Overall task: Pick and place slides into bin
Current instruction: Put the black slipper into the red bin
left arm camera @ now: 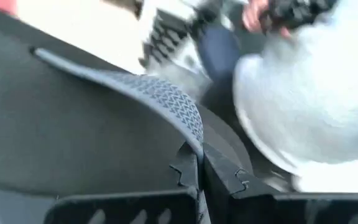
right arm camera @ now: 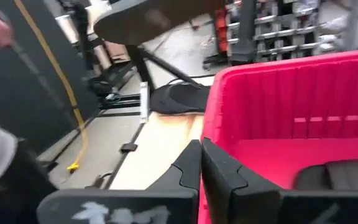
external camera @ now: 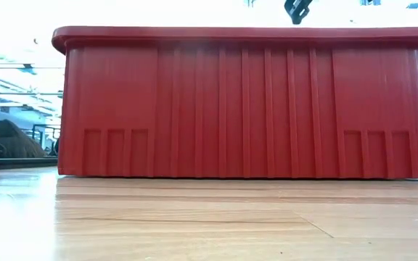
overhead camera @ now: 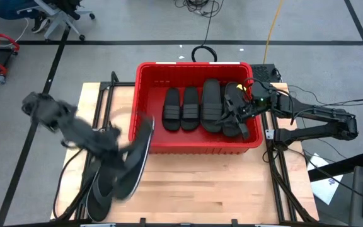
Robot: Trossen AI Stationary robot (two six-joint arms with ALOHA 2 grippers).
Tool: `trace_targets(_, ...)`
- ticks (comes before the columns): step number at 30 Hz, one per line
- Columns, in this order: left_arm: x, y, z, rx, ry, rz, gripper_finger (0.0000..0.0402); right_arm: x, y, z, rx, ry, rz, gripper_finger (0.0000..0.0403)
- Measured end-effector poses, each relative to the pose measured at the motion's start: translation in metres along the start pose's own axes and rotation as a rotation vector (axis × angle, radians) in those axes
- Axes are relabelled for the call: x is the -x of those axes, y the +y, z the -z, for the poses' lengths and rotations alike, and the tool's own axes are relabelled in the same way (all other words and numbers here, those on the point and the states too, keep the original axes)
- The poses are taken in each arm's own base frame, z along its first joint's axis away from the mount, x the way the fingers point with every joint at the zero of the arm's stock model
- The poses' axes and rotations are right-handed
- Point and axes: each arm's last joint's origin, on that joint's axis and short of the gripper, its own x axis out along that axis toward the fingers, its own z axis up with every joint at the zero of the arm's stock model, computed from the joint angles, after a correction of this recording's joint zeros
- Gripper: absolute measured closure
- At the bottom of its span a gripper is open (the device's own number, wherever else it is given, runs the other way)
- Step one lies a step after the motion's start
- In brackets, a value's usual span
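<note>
My left pincer (overhead camera: 115, 146) is clamped on a slide (overhead camera: 137, 157), carrying it tilted at lower left of the overhead frame, just off the red bin (overhead camera: 145, 107). Another slide (overhead camera: 99, 189) sits on the tabletop (overhead camera: 194, 189) below it. My right pincer (overhead camera: 235, 112) hangs over the bin's right end, fingers together, above four slides (overhead camera: 191, 106) inside.

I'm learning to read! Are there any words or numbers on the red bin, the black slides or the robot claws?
None that can be read.
The red bin: plain ribbed walls, no label.
The slides in the bin: no print shows.
The slide held in the left claw: only a zigzag tread pattern, no letters.
The right claw: pale smudges on the bar by its base, too blurred to read.
</note>
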Motion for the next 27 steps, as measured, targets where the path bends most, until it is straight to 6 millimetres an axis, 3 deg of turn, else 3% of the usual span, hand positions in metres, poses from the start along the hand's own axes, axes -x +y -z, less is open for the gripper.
trace_targets(6,0.048,0.019,-0.046,-0.197,-0.22,-0.29,0.0401,0.0,-0.004,-0.001,0.001,-0.02,0.139,0.0399)
trace_targets(11,0.069,0.056,-0.079,-0.186,-0.28,-0.554,0.0401,0.001,-0.008,-0.001,-0.041,-0.045,0.27,0.0399)
trace_targets(14,0.075,0.084,-0.096,-0.194,-0.221,-0.56,0.0401,0.001,-0.009,-0.001,-0.064,-0.057,0.316,0.0399)
trace_targets(19,0.053,0.152,-0.125,-0.194,-0.06,-0.549,0.0401,0.002,-0.011,-0.002,-0.085,-0.075,0.399,0.0399)
trace_targets(27,-0.019,0.255,-0.154,-0.193,0.149,-0.498,0.0401,0.003,-0.013,-0.002,-0.091,-0.09,0.455,0.0399)
